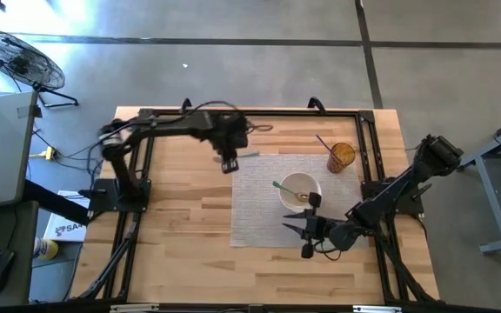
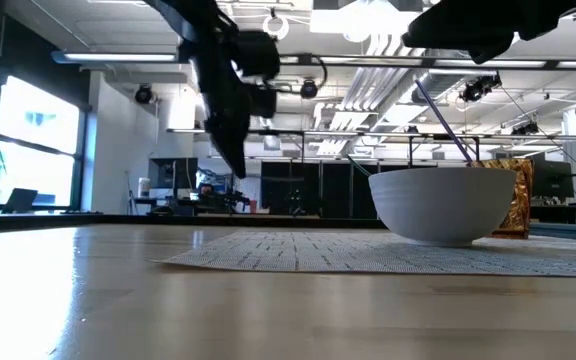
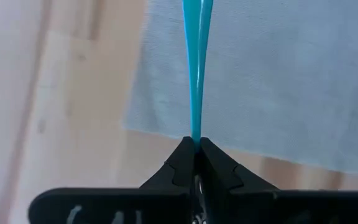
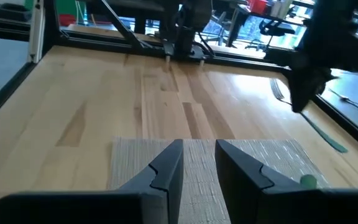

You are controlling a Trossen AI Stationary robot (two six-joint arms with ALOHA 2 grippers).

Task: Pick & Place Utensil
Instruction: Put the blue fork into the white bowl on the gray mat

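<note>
Left gripper (image 1: 230,162) hangs above the far left corner of the woven placemat (image 1: 259,222), clear of the wooden surface (image 1: 172,226). Its fingers (image 3: 185,163) are pressed together on the end of a teal utensil (image 3: 196,68); the handle runs straight out from the fingertips over the mat's edge. In the high view the teal utensil points right, along the mat's far edge.

Right gripper (image 1: 306,229) is raised at the near side of the mat, just beside the white bowl (image 1: 300,190). Its fingers (image 4: 166,167) stand slightly apart with a narrow gap, nothing between them.

A green utensil (image 1: 282,187) leans in the bowl, handle over the left rim. The bowl rests on the mat, right of centre. Amber cup (image 1: 341,157) stands at the mat's far right corner holding a thin dark stick (image 1: 323,143), tilted leftward.

Low view: bowl in front of cup; left arm raised over the mat's left part.
</note>
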